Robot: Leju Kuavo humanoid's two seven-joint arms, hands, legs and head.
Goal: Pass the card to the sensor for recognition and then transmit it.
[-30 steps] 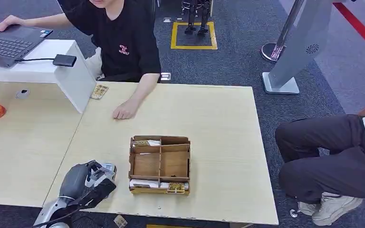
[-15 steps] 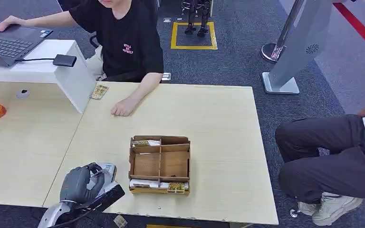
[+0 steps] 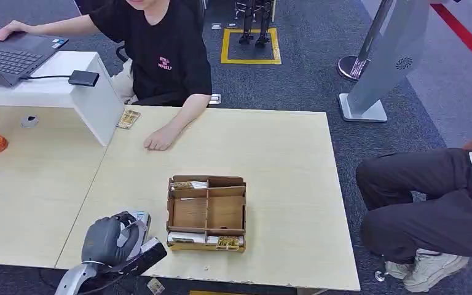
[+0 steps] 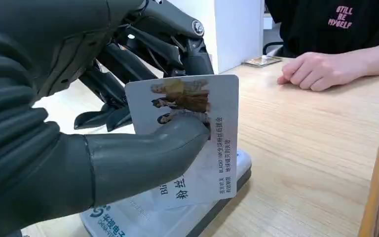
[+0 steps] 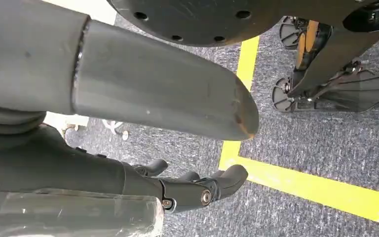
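We observed the left hand (image 3: 112, 238) at the near left corner of the light wooden table (image 3: 283, 160), just beside the wooden divided box (image 3: 207, 212). In the left wrist view, this hand (image 4: 79, 128) pinched the card (image 4: 197, 143) between the thick grey thumb, laid across the printed face, and the darker fingers (image 4: 172, 44) behind it. The card stood roughly upright, with its lower edge directly over the sensor (image 4: 143, 217), a flat white unit with a dark rim lying on the table; we could not tell whether the card touched it. In the head view, a white corner of the sensor (image 3: 140, 216) showed just beyond the hand.

We noted the right hand (image 5: 143, 143) in its wrist view, over grey carpet with a yellow floor line (image 5: 325, 187). Its thumb was extended and its dark fingers (image 5: 202, 190) were slightly curled and apart from the thumb, with nothing held.

The box contained several compartments; cards lay along its near row (image 3: 203, 239) and in a far compartment (image 3: 189, 184).

A person in a black shirt (image 3: 163, 55) sat at the far side of the table, with one hand (image 3: 160, 140) resting on the tabletop and the other on a laptop (image 3: 9, 55) placed on a raised white stand (image 3: 92, 98). A small patterned card (image 3: 128, 118) lay against the base of that stand. A second person in dark trousers (image 3: 430, 203) sat at the right of the table.
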